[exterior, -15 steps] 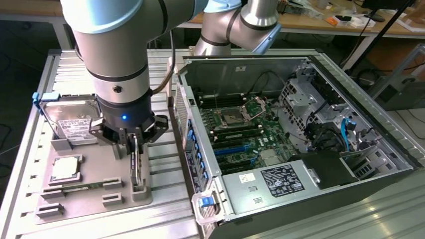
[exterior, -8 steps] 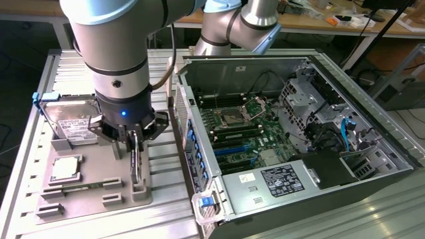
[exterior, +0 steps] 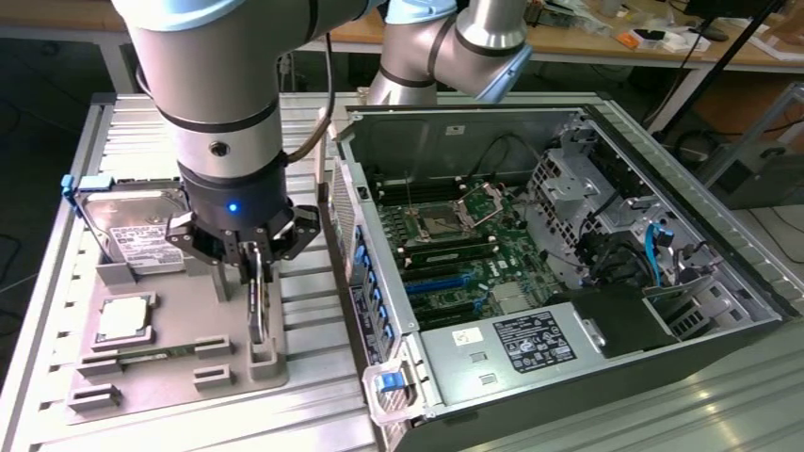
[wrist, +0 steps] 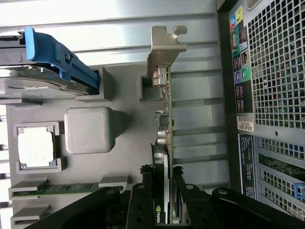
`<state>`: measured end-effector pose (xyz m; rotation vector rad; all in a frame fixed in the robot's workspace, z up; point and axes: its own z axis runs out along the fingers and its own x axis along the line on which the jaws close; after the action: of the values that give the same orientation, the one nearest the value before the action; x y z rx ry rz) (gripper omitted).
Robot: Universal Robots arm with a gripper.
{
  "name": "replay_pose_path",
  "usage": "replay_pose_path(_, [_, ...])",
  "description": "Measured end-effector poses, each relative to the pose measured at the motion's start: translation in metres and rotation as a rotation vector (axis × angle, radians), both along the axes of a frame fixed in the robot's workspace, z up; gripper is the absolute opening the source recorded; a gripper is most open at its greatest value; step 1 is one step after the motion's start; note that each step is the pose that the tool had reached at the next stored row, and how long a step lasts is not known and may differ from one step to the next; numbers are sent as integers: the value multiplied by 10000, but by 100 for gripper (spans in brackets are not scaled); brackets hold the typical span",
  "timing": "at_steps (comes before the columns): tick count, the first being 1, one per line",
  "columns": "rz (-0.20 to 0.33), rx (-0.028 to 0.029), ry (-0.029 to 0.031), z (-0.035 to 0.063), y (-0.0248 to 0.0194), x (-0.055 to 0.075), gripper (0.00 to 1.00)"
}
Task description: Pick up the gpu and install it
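Observation:
The gpu stands on its long edge in the grey holder tray, near the side of the tray closest to the computer. In the wrist view the gpu runs edge-on, its silver end bracket at the far end. My gripper comes down from above and straddles the card. The gripper has its black fingers pressed against both faces, shut on the gpu. Whether the card has lifted off its supports I cannot tell.
On the same tray lie a silver hard drive with a blue clip, a processor and a green memory stick. The open computer case lies at the exterior view's right, its motherboard exposed and its perforated rear panel close beside the card.

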<state>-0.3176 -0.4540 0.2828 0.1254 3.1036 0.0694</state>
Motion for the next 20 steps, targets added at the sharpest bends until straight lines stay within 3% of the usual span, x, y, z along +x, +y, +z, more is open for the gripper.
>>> replay_pose_path(12, [1, 1, 6, 180, 0, 0, 27])
replay_pose_path(20, [0, 0, 6, 189, 0, 0, 27])
